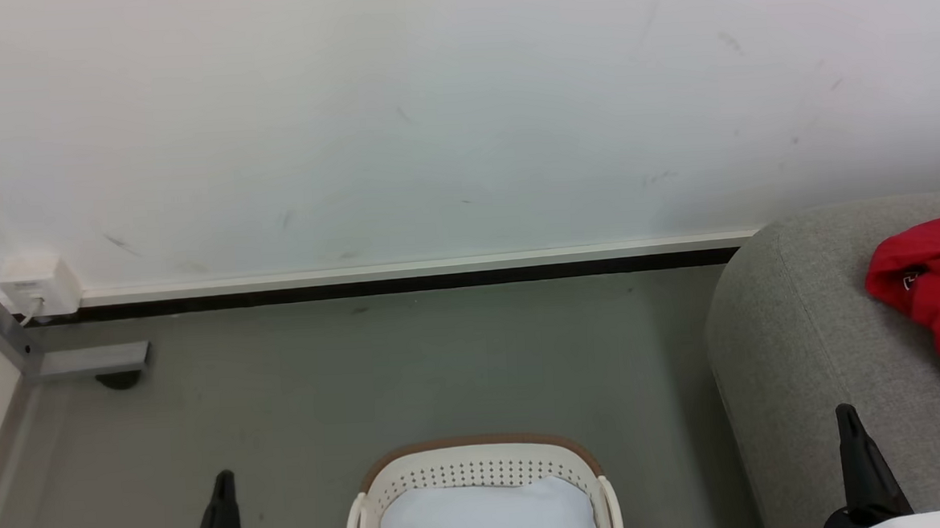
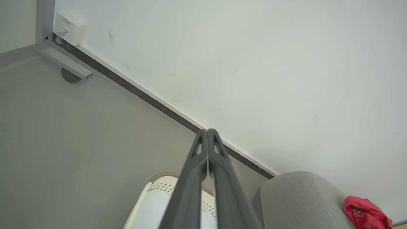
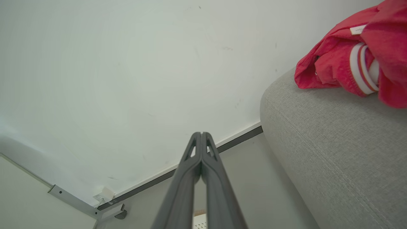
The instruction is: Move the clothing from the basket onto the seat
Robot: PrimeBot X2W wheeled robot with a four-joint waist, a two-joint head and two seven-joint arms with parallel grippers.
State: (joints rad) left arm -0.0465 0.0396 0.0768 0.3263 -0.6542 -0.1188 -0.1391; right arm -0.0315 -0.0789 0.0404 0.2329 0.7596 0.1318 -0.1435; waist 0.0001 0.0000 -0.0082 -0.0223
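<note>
The basket (image 1: 480,456), holding pale blue clothing (image 1: 487,520), sits on the floor (image 1: 443,362) between the left gripper (image 2: 207,131) and right gripper (image 3: 202,133), both pressed together and empty; the seat (image 1: 804,343), bearing a red garment (image 1: 926,288), lies rightward, nearer the right arm. The basket's near half is cut off.

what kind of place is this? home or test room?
Likely a staged indoor test corner, not a lived-in home: a grey upholstered seat with a red garment on it, a laundry basket on bare grey floor, and a scuffed white wall with a small socket box.
</note>
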